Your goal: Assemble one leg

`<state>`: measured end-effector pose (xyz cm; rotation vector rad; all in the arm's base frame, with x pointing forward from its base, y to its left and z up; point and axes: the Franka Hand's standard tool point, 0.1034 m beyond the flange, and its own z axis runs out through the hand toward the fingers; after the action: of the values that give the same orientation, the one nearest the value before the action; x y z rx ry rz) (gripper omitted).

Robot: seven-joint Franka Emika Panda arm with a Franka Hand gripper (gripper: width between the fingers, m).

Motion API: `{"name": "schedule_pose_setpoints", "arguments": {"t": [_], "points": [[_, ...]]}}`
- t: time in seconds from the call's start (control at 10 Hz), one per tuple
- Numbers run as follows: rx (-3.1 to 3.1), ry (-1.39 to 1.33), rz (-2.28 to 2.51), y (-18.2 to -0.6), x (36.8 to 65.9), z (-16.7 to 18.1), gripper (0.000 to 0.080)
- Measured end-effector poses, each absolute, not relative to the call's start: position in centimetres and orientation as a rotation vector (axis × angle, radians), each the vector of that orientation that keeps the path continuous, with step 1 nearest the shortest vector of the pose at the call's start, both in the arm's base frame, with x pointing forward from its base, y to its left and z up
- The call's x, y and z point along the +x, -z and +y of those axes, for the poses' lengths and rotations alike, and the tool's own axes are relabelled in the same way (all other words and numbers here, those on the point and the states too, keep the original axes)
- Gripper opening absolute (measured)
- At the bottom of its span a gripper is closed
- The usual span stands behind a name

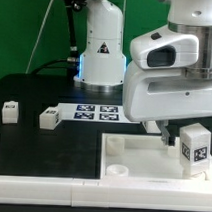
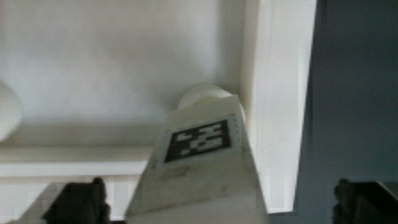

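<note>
Straddling the leg (image 2: 199,150), the fingers (image 2: 80,202) stand wide, with a gap on either side, so they appear to grip nothing. The leg sits nearer the left one. Its long axis runs straight away from the wrist, and its far tip meets the rounded corner socket (image 2: 206,97) of the white tray piece (image 2: 267,50). The next move likely needs a square close across its flanks. Farther off on the table (image 1: 32,141), two spare legs (image 1: 49,117) and the marker board (image 1: 97,113) lie with one leg right by the board.

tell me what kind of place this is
Probably a robotics lab bench: a white robot arm over a black table, the marker board, and a loose tagged leg.
</note>
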<state>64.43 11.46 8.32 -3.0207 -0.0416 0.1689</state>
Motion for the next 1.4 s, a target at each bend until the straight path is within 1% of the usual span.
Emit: {"name": "schedule_pose_setpoints", "arguments": {"t": [0.1, 0.2, 0.3, 0.6, 1.0, 1.2, 1.4], "points": [[-3.021, -0.169, -0.042, -8.31, 64.43, 11.46, 0.0554], [-3.021, -0.169, -0.042, -8.31, 64.43, 11.45, 0.0353], [-3.021, -0.169, -0.042, -8.31, 64.43, 11.45, 0.0288], [-3.023, -0.174, 0.040, -8.31, 64.42, 11.48, 0.0288], [-2.927, -0.217, 0.908, -8.23, 64.39, 11.47, 0.0290], [-2.818, -0.230, 1.253, -8.22, 64.38, 11.52, 0.0290], [-2.737, -0.235, 1.440, -8.22, 64.39, 11.49, 0.0290]]}}
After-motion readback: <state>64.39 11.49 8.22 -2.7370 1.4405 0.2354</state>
